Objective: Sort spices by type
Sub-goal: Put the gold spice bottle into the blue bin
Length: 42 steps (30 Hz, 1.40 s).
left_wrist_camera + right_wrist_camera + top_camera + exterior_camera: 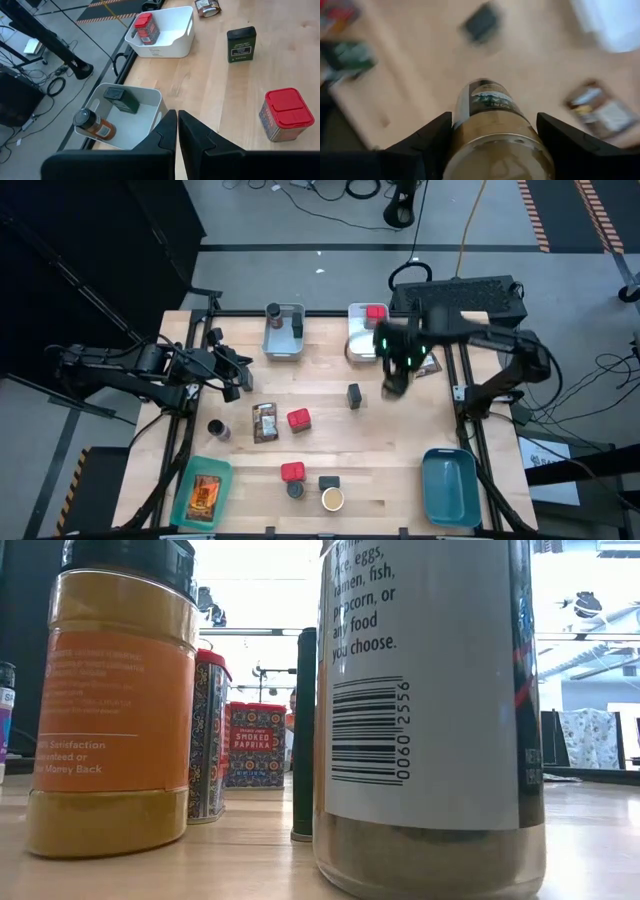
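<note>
I am working over a pale wood table [400, 450] on a grey floor strewn with cables, with four bins set toward its corners.

1. Right gripper [492, 135]: it sits over the far-right part of the table, just near of the white bin [358, 340]. Its fingers stand wide and clamp a clear jar [492, 130] of tan spice between them, held roughly vertical along the gripper axis. I judge the jar is in transit and its target bin is not yet chosen by position.

2. Left gripper [177, 137]: it waits at the table's left edge with fingers pressed together and holding nothing. I read this as a parked arm, kept clear of the working arm's path.

3. Sorted so far, judged by contents:
- The white bin holds a red tin [146, 28].
- The grey bin [150, 107], far and left of centre, holds a dark tin [121, 99] and an orange jar [95, 125].
- The teal bin [185, 495], near left, holds a packet [205, 495].
- The blue bin [450, 485], near right, shows nothing inside.

4. Still loose on the table: two more packets [265, 422], two more red tins [298, 419], green tins [241, 45] and small jars [332, 498] at the near edge. Grouping is well short of complete.
</note>
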Available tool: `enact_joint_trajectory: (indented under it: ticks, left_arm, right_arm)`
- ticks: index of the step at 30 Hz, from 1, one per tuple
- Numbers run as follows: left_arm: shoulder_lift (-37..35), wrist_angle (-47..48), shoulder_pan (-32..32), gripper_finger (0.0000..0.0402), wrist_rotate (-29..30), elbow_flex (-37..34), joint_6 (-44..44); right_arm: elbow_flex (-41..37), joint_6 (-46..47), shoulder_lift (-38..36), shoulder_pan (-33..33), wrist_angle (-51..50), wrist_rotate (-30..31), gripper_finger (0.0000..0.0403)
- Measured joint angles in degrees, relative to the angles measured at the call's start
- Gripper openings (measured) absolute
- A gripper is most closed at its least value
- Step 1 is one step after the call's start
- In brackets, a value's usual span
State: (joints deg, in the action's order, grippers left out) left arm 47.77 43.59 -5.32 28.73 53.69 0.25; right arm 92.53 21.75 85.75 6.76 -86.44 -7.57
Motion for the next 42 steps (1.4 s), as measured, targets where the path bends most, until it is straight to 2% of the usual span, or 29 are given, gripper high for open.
enact_joint_trajectory:
  ticks: [7, 15, 20, 25, 31, 36, 42]
  left_arm:
    - [0.00, 0.00, 0.00, 0.0020, 0.00, 0.00, -0.16]
    - [0.00, 0.00, 0.00, 0.0020, 0.00, 0.00, -1.40]
    - [0.00, 0.00, -0.01, 0.0020, 0.00, 0.00, -1.40]
    - [0.00, -0.03, 0.00, 0.0020, 0.00, 0.00, -1.38]
    - [0.00, -0.22, 0.00, 0.0020, 0.00, 0.00, -1.16]
    - [0.00, -0.24, -0.02, 0.0020, 1.28, 0.00, -0.85]
    - [0.00, -1.13, -0.01, 0.0020, 2.89, 0.00, 0.55]
  right_arm:
    - [-0.02, 15.62, -0.19, -20.26, 0.04, -0.21, 0.0244]
    - [-0.21, 39.15, -0.19, -36.69, 1.62, 2.31, 0.0244]
    - [-3.05, 52.98, -0.23, -44.85, 1.69, 5.13, 0.0244]
    - [-8.04, 66.26, -0.23, -51.19, 2.31, 3.21, 0.0244]
    - [-13.39, 77.45, -0.23, -57.42, 3.88, 2.04, 0.0244]
    - [-18.09, 81.11, -0.23, -59.89, 8.19, 2.97, 0.0244]
    - [-23.05, 80.94, -0.23, -59.24, 9.96, 3.30, 0.0244]
